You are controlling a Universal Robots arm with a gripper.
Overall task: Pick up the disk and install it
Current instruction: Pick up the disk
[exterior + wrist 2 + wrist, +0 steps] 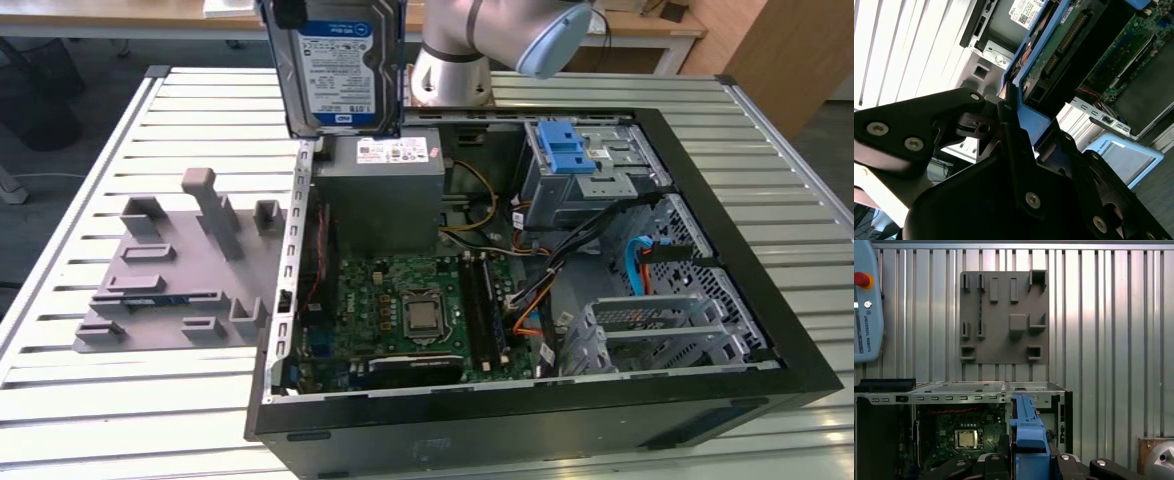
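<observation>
On the exterior view's left, flat on the slatted desk [80,400]: a grey fixture plate [174,275] with raised blocks, just beside the open computer case [534,420]. Next over, high above the case's left wall: the disk [334,65], upright, clear of every surface, blue-and-white label turned to the camera. Closed on the disk, the claw [1029,460]; in the first wrist view, black fingers [1074,462] set against either side of a blue side rail, green motherboard [961,437] below, fixture plate out beyond the case wall. Same hold in the second wrist view: clamped on the blue rail, circuit-board face of the disk exposed, case interior behind it. Below the disk in the exterior view, a grey power-supply box [380,190] with a white sticker, motherboard in front of it. Further right, the arm [494,40] at the back of the desk, then a blue latch [567,150] on top of a metal bay, then a grey drive cage [667,335] near the case's right wall.
</observation>
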